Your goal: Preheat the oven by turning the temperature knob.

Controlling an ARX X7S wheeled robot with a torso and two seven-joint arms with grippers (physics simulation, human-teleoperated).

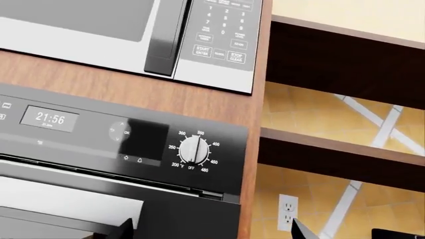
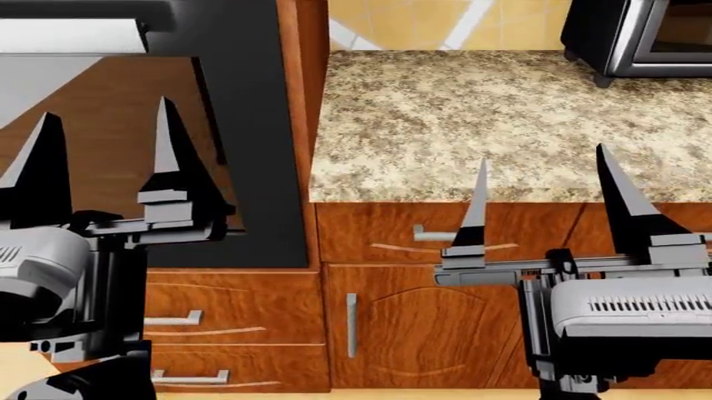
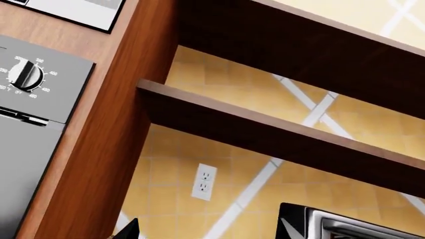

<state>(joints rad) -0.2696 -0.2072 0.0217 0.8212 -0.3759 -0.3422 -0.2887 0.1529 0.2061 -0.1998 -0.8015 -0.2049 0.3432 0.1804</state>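
Left gripper (image 2: 106, 158): raised before the oven door, fingers spread wide, nothing between them; only tips show at the edge of the left wrist view.
Oven (image 2: 262, 167): black, built into the wood cabinet at far left of the head view; dark door glass mirrors the cabinet wood; pale bar handle (image 2: 72, 35) along the top edge.
Panel (image 1: 79, 134): seen from the left wrist; clock display (image 1: 50, 119) reads 21:56, beside it a small round control (image 1: 119, 132).
Knob (image 1: 195, 150): silver, at the panel's end nearest the cabinet side; dial marked OFF, 200°F, 250, 300, 350, 400, 450, 480; ridge close to upright, exact setting hard to tell. Also small in the right wrist view (image 3: 27, 74). No gripper touching it.
Microwave (image 1: 133, 35): silver, set above the oven, keypad showing START ENTER and STOP CLEAR.
Cabinet drawers (image 2: 233, 312): brown wood, silver pulls, below the oven and counter.
Counter (image 2: 501, 125): speckled granite, right of the oven.
Right gripper (image 2: 551, 208): held before the counter's front edge, fingers wide apart, holding nothing.
Shelves (image 3: 279, 134): dark wood, against yellow tile.
Outlet (image 3: 204, 182): white, on the tile below the shelves.
Toaster oven (image 2: 639, 37): silver and black, on feet, at the counter's far right.
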